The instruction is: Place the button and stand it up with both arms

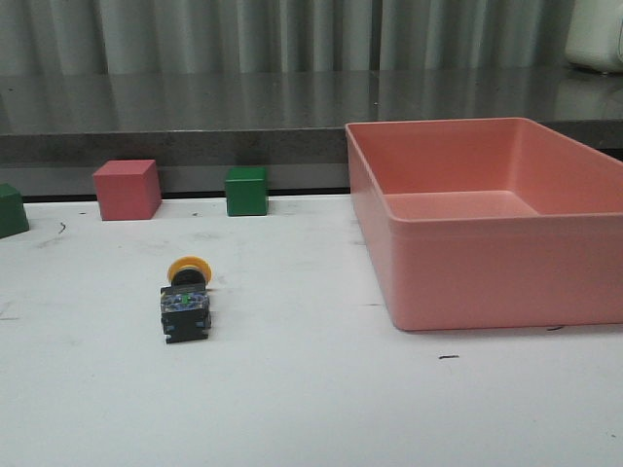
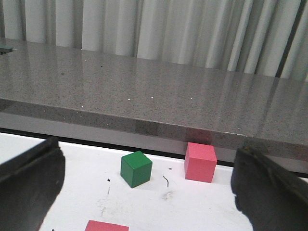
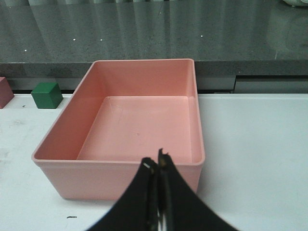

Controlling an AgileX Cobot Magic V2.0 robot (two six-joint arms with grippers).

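Note:
The button (image 1: 185, 304) lies on its side on the white table, left of the middle in the front view. Its yellow cap (image 1: 189, 269) points away from me and its black body with the bluish base faces me. Neither arm shows in the front view. My left gripper (image 2: 149, 148) is open and empty, with one black finger (image 2: 29, 183) at each side of its wrist view; the button is not in that view. My right gripper (image 3: 156, 162) is shut and empty, held high and well back from the pink bin.
A large pink bin (image 1: 487, 277) stands at the right, empty (image 3: 53, 159). A pink cube (image 1: 127, 190) and two green cubes (image 1: 246, 191) (image 1: 10, 209) sit along the table's back edge. The left wrist view shows a green cube (image 2: 136, 168), a pink cube (image 2: 200, 161) and a flat pink piece (image 2: 107, 225).

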